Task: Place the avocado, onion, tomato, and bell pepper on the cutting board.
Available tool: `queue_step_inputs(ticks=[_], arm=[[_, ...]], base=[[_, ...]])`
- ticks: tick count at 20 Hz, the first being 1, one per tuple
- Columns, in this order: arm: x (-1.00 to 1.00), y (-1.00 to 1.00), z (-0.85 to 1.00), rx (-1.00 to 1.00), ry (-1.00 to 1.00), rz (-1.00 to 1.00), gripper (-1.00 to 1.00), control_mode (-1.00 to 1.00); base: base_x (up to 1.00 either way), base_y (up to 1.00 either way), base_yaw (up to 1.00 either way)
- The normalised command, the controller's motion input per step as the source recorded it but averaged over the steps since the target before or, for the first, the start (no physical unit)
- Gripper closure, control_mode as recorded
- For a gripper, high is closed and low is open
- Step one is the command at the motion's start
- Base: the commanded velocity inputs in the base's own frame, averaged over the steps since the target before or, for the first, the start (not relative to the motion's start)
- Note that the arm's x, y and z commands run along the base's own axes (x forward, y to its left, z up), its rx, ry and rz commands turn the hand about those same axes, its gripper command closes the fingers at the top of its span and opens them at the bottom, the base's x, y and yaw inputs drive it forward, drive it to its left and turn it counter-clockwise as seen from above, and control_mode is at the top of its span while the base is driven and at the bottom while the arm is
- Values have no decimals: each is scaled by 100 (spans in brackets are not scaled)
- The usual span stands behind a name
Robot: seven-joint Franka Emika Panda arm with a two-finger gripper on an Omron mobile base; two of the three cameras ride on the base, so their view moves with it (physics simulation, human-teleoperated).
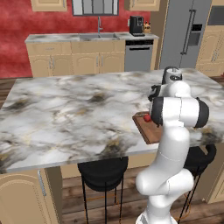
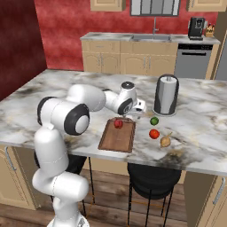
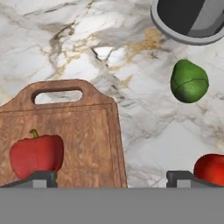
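One down, three to go! On the left, the red bell pepper (image 3: pixel 36 156) sits on the cutting board (image 3: pixel 87 131), near its handle end. The end effector (image 3: pixel 111 177) hangs over the board's edge, jaws spread wide, holding nothing. Moving right across the marble surface (image 2: pixel 199 128): the avocado (image 2: pixel 154 120) waits near the grey canister (image 2: pixel 166 94), the tomato (image 2: pixel 154 133) just below it, and the onion (image 2: pixel 165 141) furthest right, all off the board.
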Motion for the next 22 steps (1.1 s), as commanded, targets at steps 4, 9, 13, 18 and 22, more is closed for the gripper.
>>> queue_step_inputs(ticks=[4,9,13,18,22], arm=[[0,-61,0,0,0,-3,-100,-100],[2,-56,0,0,1,-3,-100,-100],[13,-45,0,0,2,-2,-100,-100],[23,-32,0,0,0,0,-100,-100],[31,-13,-8,2,-1,0,-100,-100]], base=[[0,0,0],[0,0,0],[0,0,0],[0,0,0],[0,0,0]])
